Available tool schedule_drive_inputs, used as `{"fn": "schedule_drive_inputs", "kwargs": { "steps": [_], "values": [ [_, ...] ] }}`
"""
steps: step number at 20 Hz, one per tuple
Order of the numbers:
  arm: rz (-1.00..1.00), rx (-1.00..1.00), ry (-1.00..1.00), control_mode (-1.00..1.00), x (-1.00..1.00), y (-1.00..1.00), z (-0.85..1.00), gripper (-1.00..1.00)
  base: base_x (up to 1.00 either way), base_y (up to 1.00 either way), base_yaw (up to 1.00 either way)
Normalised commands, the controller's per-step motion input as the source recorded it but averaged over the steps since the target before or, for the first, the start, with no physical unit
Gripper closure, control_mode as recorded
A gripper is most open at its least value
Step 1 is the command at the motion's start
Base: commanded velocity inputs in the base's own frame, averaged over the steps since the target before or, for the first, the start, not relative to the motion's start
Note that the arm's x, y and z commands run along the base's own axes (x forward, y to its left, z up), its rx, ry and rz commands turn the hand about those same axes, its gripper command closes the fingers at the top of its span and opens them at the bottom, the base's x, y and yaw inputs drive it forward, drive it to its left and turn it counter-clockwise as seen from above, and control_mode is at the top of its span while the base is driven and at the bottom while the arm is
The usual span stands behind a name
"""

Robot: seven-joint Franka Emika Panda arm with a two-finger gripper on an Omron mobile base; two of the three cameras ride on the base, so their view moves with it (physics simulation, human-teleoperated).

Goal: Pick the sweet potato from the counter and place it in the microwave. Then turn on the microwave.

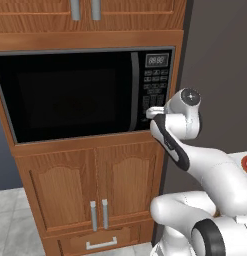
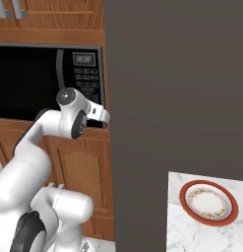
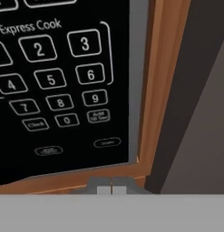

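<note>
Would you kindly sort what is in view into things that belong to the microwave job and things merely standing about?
Belongs to the job:
- microwave, door closed
- its keypad
- hand, shut, close to the keypad

Standing about:
- red-rimmed plate
- marble counter beneath it
- wooden cabinets

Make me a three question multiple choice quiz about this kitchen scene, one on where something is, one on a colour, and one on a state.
1. Where is the microwave keypad?
A. right of the glass door
B. left of the glass door
C. below the glass door

2. What colour is the rim of the plate on the counter?
A. blue
B. red
C. green

3. How is the microwave door?
A. wide open
B. half open
C. closed

Answers:
1. A, in both base views the buttons sit right of the dark glass.
2. B, the right base view shows a red ring around a pale centre.
3. C, the door lies flush in its frame; the gripper, jaws together, points at the keypad's lower edge.
</note>
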Motion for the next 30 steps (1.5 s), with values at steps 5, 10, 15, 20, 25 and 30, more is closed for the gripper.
{"fn": "schedule_drive_inputs", "kwargs": {
  "steps": [5, 10, 15, 20, 25, 30],
  "values": [
    [0.0, 0.0, 0.0, -1.0, 0.15, 0.0, -0.09, 1.0, 0.0, 0.0, 0.0],
    [0.0, 0.0, 0.0, -1.0, 0.19, 0.0, -0.07, 1.0, 0.0, 0.0, 0.0],
    [0.0, 0.0, 0.0, -1.0, 0.23, 0.0, -0.03, 1.0, 0.0, 0.0, 0.0],
    [0.0, 0.0, 0.0, -1.0, 0.21, 0.0, -0.11, 1.0, 0.0, 0.0, 0.0],
    [0.0, 0.0, 0.0, -1.0, 0.13, 0.0, -0.16, 1.0, 0.0, 0.0, 0.0],
    [0.0, 0.0, 0.0, -1.0, 0.12, 0.0, -0.17, 1.0, 0.0, 0.0, 0.0]
  ]
}}
